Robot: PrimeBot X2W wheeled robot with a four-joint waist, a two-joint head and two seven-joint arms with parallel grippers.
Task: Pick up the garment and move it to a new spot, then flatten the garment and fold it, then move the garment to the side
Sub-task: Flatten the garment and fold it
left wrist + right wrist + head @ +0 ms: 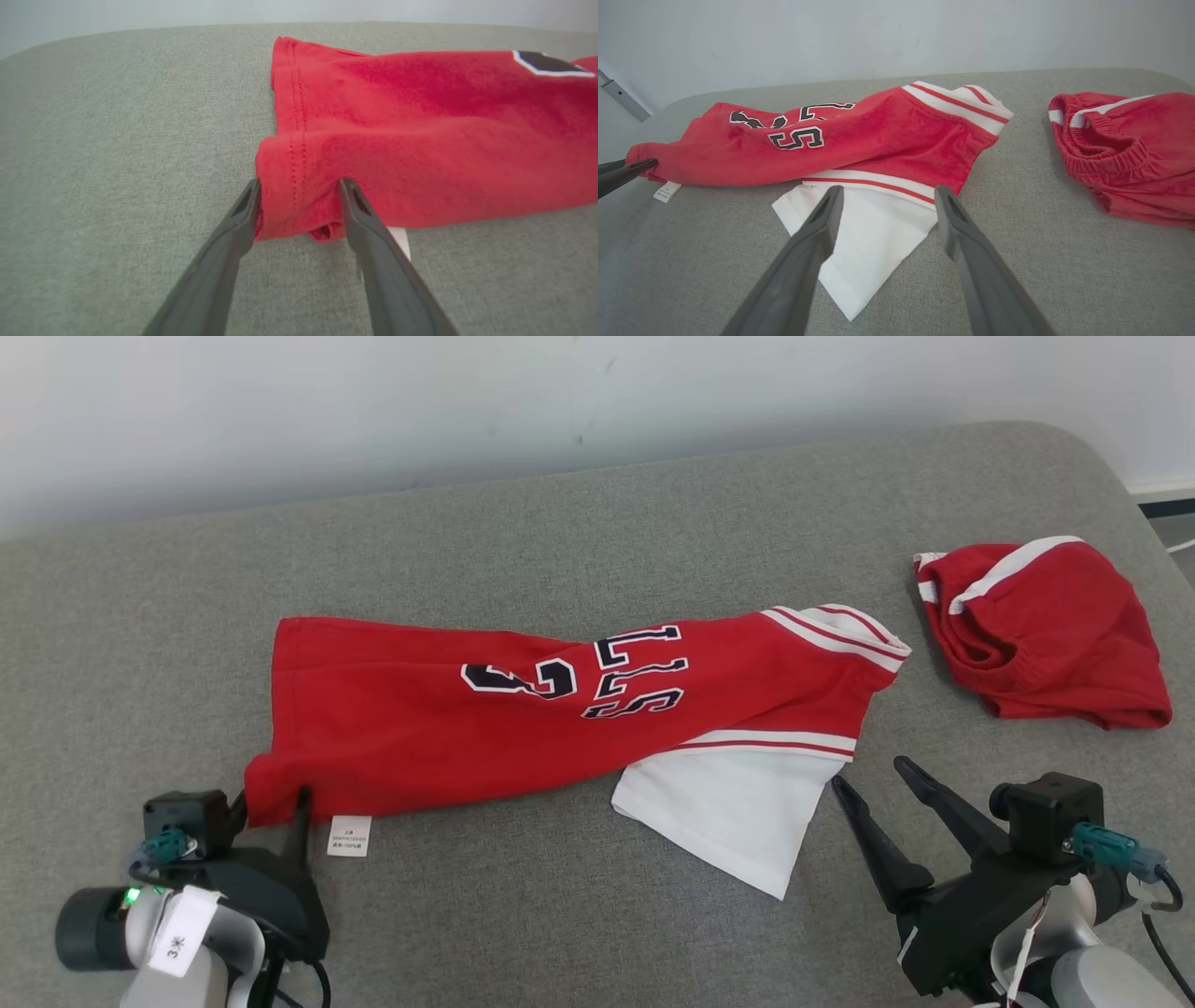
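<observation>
We start with the grey cushioned surface [560,523], which carries everything here. Across its middle, running from near the front-left corner toward the right edge, lies the red jersey [420,728]. It is drawn out into a long band, twisted, with its lettering sideways to us and a white panel [738,812] spilling out toward the front edge. A second red piece, the shorts [1055,635], sits crumpled near the far-right corner, well apart from the jersey. Our left gripper [273,803] is at the jersey's hem corner by the front-left. Its fingers stand apart, one on each side of the rolled hem and touching the cloth, and we judge they have not yet pinched it tight. Our right gripper [866,771] hovers near the front edge just beside the white panel, fingers spread wide and holding nothing. A small white label [349,836] pokes out from under the hem beside the left gripper. We cannot tell whether the move to a new spot is done. The jersey is plainly not flat yet, so by our reading flattening is the step in hand, with folding and setting aside left to do.
</observation>
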